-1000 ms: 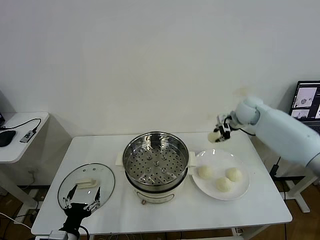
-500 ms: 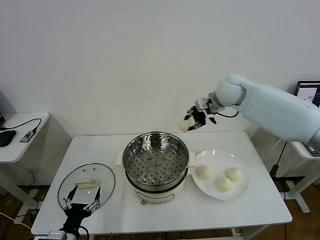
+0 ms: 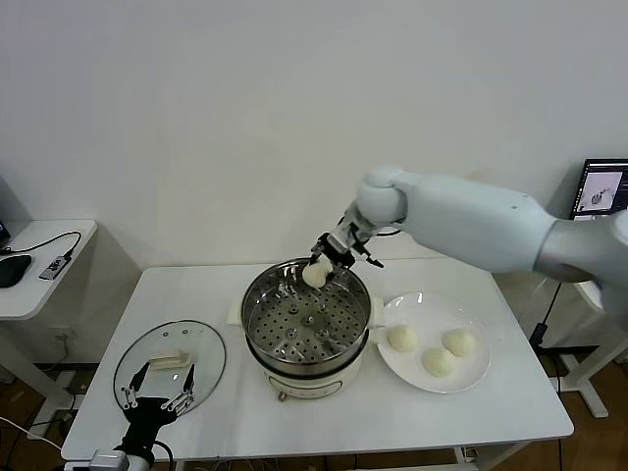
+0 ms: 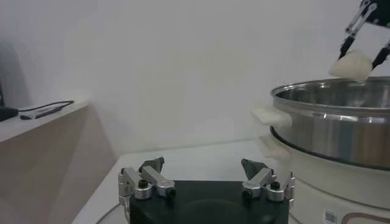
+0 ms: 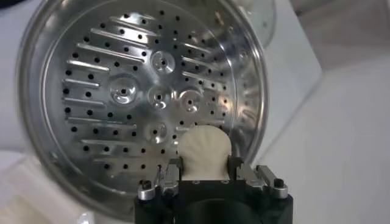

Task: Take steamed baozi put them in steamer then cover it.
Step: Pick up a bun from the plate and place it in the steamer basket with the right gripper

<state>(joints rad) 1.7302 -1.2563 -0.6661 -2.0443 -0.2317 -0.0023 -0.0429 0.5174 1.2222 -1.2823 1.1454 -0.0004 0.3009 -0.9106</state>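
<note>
My right gripper [image 3: 324,263] is shut on a cream-white baozi [image 3: 316,274] and hangs over the far rim of the steel steamer [image 3: 306,316]. In the right wrist view the baozi [image 5: 204,151] sits between the fingers, above the perforated tray [image 5: 140,97]. Three more baozi [image 3: 402,338] [image 3: 439,362] [image 3: 458,342] lie on the white plate [image 3: 432,304] to the right of the steamer. A glass lid [image 3: 169,365] lies flat at the table's left front. My left gripper [image 3: 155,400] stays well above the lid's near edge, open and empty [image 4: 206,176].
The steamer's cream base has side handles [image 4: 271,117]. A side desk [image 3: 44,265] with cables stands at far left. A monitor [image 3: 599,196] stands at far right. The wall runs close behind the table.
My right arm has swung left with the baozi, from above the plate's far side to over the steamer's far rim. The left arm has not moved.
</note>
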